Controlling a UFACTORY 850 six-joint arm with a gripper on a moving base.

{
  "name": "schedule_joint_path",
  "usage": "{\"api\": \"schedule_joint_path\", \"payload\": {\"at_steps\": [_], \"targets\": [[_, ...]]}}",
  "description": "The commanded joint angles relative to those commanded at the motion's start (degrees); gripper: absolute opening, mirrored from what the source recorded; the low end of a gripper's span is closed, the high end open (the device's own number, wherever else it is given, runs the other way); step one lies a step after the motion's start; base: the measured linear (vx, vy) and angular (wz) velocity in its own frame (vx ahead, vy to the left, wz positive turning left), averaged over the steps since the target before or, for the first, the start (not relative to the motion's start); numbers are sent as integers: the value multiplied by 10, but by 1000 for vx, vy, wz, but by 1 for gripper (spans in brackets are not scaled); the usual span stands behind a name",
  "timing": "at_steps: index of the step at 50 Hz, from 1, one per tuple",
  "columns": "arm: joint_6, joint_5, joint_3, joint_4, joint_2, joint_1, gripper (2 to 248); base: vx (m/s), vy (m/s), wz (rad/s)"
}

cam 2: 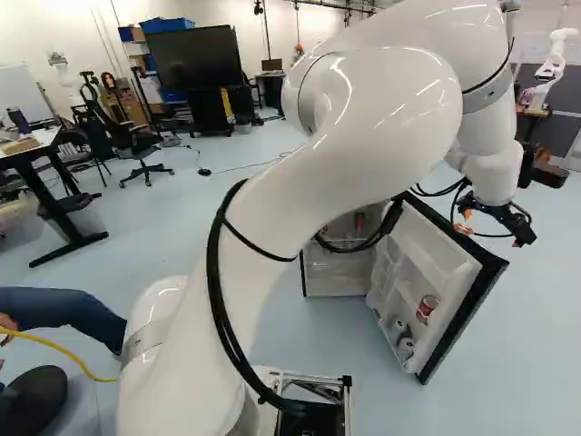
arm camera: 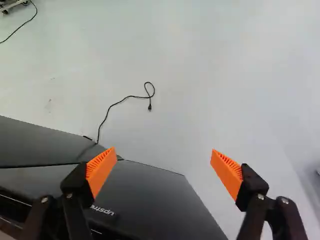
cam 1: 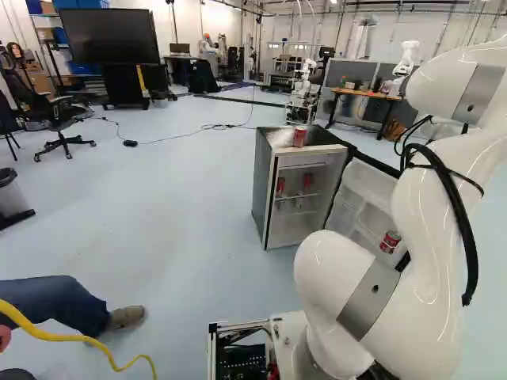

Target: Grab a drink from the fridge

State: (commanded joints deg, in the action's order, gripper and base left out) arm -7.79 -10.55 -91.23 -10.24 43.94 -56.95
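Showing in the centre right of the left base view: one small fridge [cam 1: 264, 182], dark-sided, upright on the floor [cam 1: 182, 206], its door [cam 2: 438, 259] swung wide open toward the right. Drinks, as follows: one red can [cam 1: 299, 137] standing on the fridge top, beside a pale crumpled item [cam 1: 280, 138]; two red cans [cam 1: 280, 186] on an inner shelf, apart from each other; one red-and-silver can [cam 2: 427, 309] in the door rack, right of centre and low in the right base view, with pale containers [cam 2: 400, 338] just beside it, lower in the same rack. One white arm [cam 2: 363, 118], rising from the foot of both base views and reaching to the upper right of the right base view. One black gripper [cam 2: 491, 234] at its end, in the middle right of that frame, beyond the door; two fingers with orange pads [arm camera: 101, 170], spread wide apart, nothing held between them. Wrist view, further items: one dark panelled surface [arm camera: 150, 195], reaching under one finger and into the space between the two; one thin black cord [arm camera: 116, 103] on the floor ahead of the gripper, looped near its plug.
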Motion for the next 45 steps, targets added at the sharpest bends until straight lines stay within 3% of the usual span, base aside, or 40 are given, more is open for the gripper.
{"api": "schedule_joint_path", "payload": {"at_steps": [23, 45], "targets": [[0, -11, -11, 0, 31, 0, 247, 0, 0, 0], [0, -40, -13, 0, 34, 0, 247, 0, 0, 0]]}}
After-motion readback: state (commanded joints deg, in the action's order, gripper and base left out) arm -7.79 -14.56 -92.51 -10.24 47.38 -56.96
